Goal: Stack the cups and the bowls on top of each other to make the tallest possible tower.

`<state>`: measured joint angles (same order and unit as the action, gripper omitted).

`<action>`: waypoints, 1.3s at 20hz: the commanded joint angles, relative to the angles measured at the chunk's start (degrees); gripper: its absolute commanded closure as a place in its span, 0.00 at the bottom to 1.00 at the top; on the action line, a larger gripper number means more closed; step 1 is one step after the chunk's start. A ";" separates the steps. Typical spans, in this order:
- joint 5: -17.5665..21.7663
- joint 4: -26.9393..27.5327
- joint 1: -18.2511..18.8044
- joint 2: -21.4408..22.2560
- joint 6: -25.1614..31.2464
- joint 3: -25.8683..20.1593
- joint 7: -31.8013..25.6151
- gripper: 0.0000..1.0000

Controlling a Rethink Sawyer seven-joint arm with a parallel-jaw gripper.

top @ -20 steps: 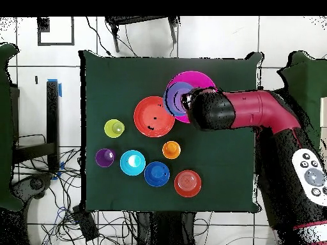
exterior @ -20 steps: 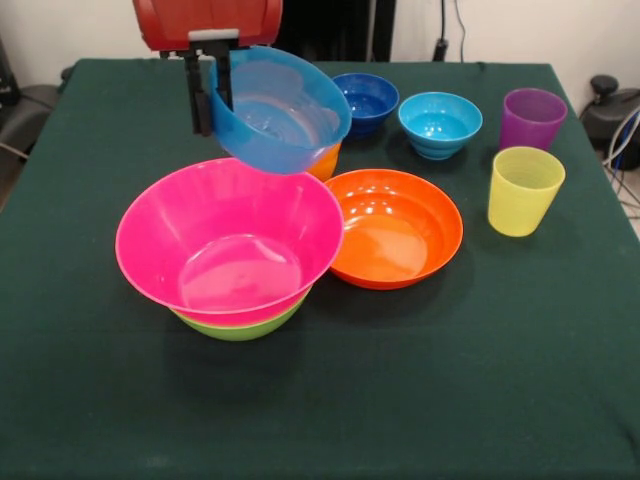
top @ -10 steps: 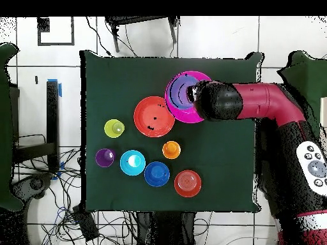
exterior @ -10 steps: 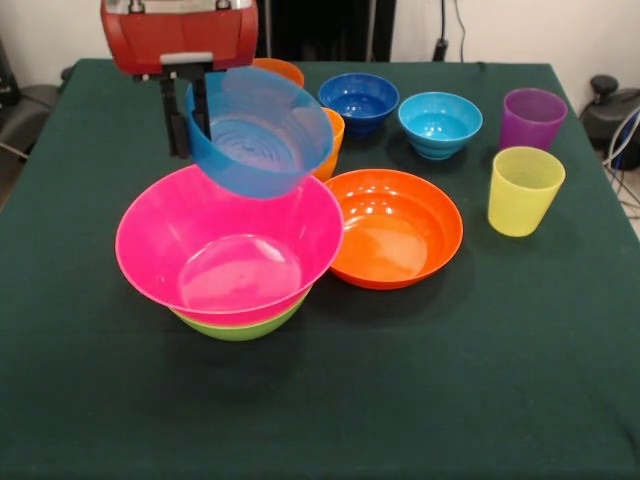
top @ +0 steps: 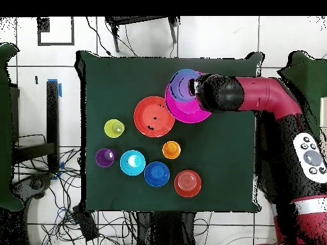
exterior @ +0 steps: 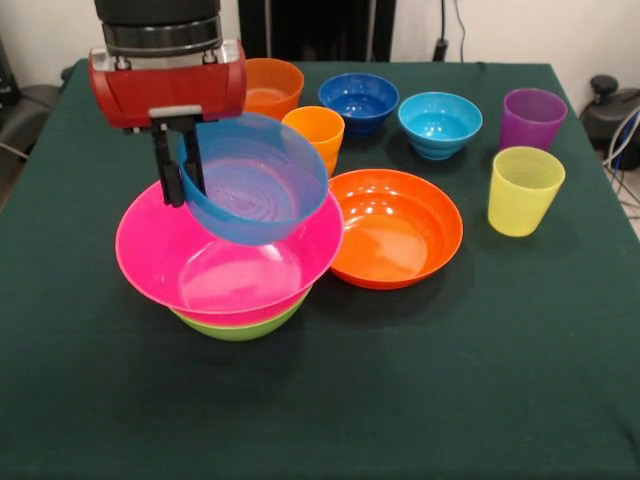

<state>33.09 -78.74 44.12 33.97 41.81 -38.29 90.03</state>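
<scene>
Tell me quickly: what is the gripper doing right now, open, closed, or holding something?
Gripper: closed on the rim of the blue bowl, held tilted above the pink bowl.

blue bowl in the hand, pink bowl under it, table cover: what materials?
Blue bowl: looks like thin translucent plastic; the pink shows through its wall. Pink bowl: glossy plastic, with bright glare inside. Table cover: seems matte dark green cloth, no reflections. The hand is shut on the blue bowl's rim.

Green-clothed table [exterior: 480, 380] (cups [exterior: 524, 190] and bowls [exterior: 396, 228] on top)
</scene>
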 commanded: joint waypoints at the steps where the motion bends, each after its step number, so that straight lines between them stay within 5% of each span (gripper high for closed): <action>1: 1.54 5.42 -4.68 -4.44 6.27 3.15 -2.84 1.00; 19: 2.33 -2.70 -3.34 -1.82 -3.06 4.16 1.18 1.00; 26: 0.36 -6.18 -0.96 4.03 2.28 3.96 -1.77 1.00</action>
<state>33.09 -79.69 42.52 33.66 41.15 -38.18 90.03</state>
